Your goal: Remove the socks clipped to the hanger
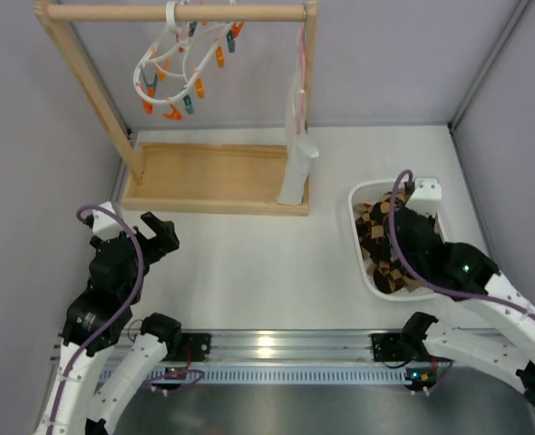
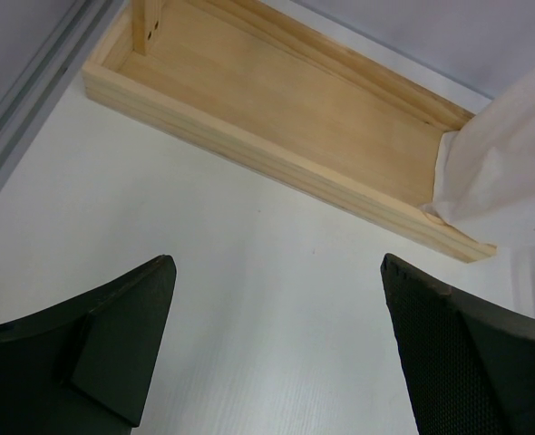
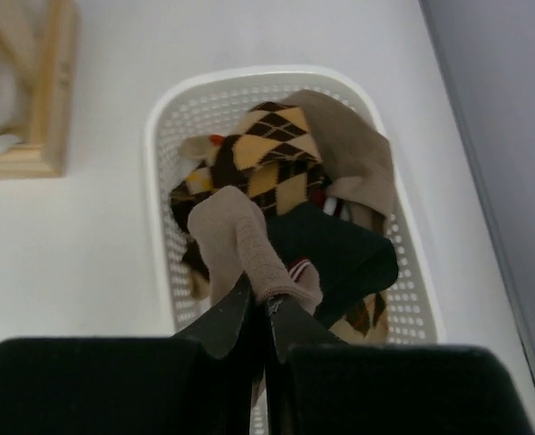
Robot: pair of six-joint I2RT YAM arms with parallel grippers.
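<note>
Hanger (image 1: 181, 65): clips bare. Right fingers (image 3: 249, 317) pinch a brown sock (image 3: 236, 236) above the basket (image 3: 159, 127); release is due next. Left fingers (image 2: 113, 344) wide, holding nothing.

Walls: pale grey flat panels (image 1: 385, 63) closed 3 sides
Table: white matte tabletop (image 1: 277, 263)
Furniture: light wooden rail frame with tray base (image 1: 204, 177) stood at back

The hanger (image 1: 184, 68) hangs on the rail frame's (image 1: 86, 82) top bar at the back left, a cloth (image 1: 297, 154) hangs beside the frame's right post, the socks (image 3: 277, 172) lie in a basket (image 1: 355, 237) to the right and nearer, under the right gripper (image 3: 258, 299), and the left gripper (image 2: 277, 299) sits before the frame's left end.
</note>
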